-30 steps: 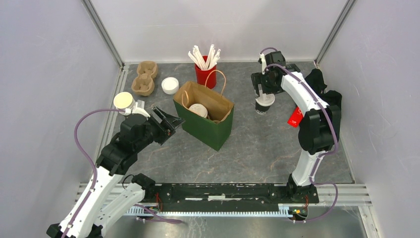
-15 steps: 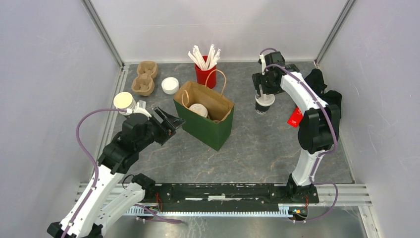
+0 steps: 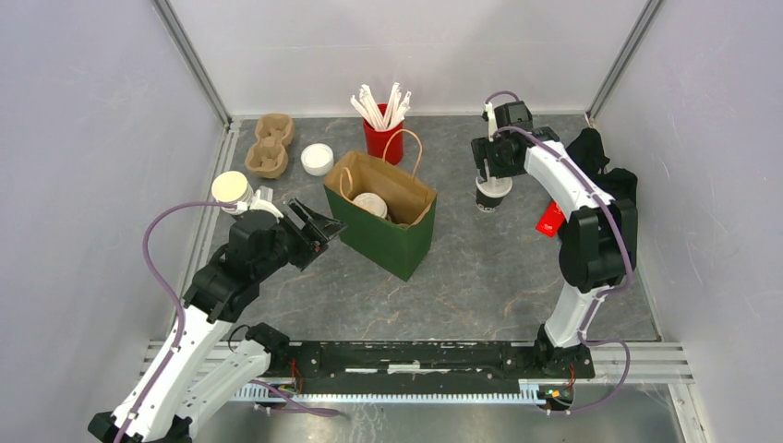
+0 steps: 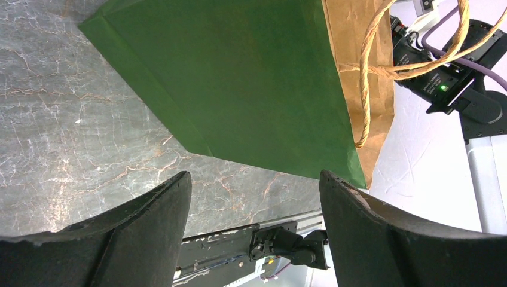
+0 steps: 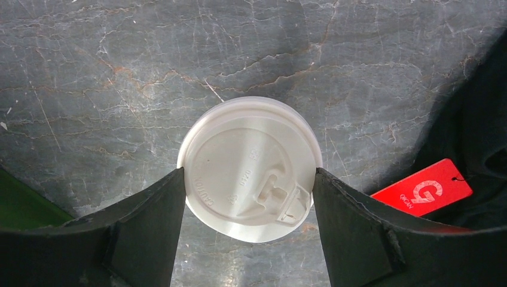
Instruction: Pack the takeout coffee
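One takeout coffee, a black cup with a white sip lid, stands on the table right of the green paper bag. My right gripper reaches down over it, and in the right wrist view both fingers of the right gripper press against opposite edges of the lid. A second lidded cup sits inside the bag. My left gripper hovers open just left of the bag, nothing between its fingers; the bag's green side fills the left wrist view.
A red holder of white sticks stands behind the bag. Brown cup carriers, a stack of white lids and a stack of lidless cups sit at the left. A red tag lies by the right arm.
The right gripper's fingers have come in onto the lidded cup. The right arm has stayed in place. The left arm has not moved.
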